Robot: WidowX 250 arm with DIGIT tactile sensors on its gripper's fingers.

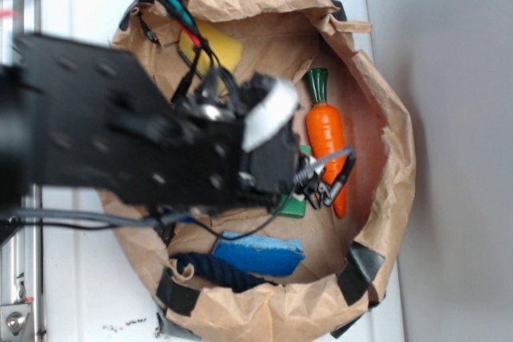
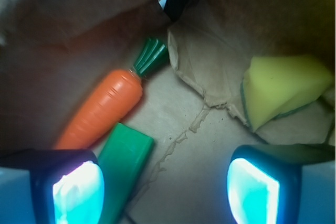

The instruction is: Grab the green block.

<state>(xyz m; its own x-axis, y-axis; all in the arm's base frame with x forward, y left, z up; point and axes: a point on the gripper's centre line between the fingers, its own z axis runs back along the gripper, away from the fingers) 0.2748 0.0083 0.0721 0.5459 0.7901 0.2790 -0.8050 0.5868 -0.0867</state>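
Note:
The green block (image 2: 125, 166) lies flat on the brown paper floor of the bag, right next to the orange carrot (image 2: 102, 108). In the wrist view my gripper (image 2: 165, 192) is open, with its left pad (image 2: 79, 192) beside the block and its right pad (image 2: 252, 192) far off over bare paper. The block lies just inside the left pad. In the exterior view only a corner of the block (image 1: 290, 207) shows under the gripper (image 1: 329, 186), which hangs beside the carrot (image 1: 327, 138).
The paper bag (image 1: 393, 158) has raised crumpled walls all round. A yellow sponge (image 2: 283, 90) lies at the right in the wrist view. A blue sponge (image 1: 260, 254) and a dark blue cloth (image 1: 216, 271) lie at the bag's near side.

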